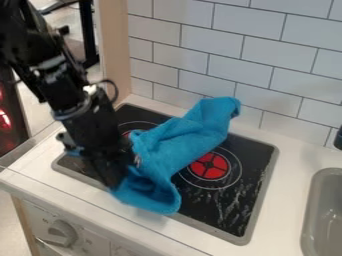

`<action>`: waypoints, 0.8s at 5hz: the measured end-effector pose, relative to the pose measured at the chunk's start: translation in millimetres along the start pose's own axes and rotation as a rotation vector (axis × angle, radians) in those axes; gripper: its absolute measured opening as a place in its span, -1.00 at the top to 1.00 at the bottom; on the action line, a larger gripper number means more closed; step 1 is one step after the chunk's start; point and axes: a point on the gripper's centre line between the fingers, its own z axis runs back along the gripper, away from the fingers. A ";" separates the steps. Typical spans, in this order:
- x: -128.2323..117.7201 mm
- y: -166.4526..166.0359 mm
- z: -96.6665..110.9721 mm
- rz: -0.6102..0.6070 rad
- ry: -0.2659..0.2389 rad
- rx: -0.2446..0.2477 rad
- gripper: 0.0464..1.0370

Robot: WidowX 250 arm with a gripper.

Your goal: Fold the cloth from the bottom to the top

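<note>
In the camera view, a black, hard-jointed arm comes in at the upper left, and its gripper (119, 174) hangs at the left side of the soft blue cloth (175, 145); whether it is parted, closed or holding the fabric, I cannot tell. The cloth lies in a long, rumpled, slanting band over the glossy black cooktop (250, 160), set in the smooth white desk (279, 200). Its broad, rounded lower end droops near the desk's front edge; thick folds run up its length to a blunt end in front of the flat, rectangular wall tiles (284, 65) at the desk's back edge. A round red burner mark (209, 166) shows just beside the cloth. Toward the desk's right side sits a grey, round-cornered sink (324, 215); below the front edge is a round knob (62, 233).
</note>
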 end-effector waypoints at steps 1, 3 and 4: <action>21.7 -4.8 15.4 0.034 -0.057 -0.024 0.99; 76.3 -0.6 30.2 0.113 -0.151 -0.063 0.99; 101.9 -6.9 19.4 0.111 -0.154 -0.076 0.99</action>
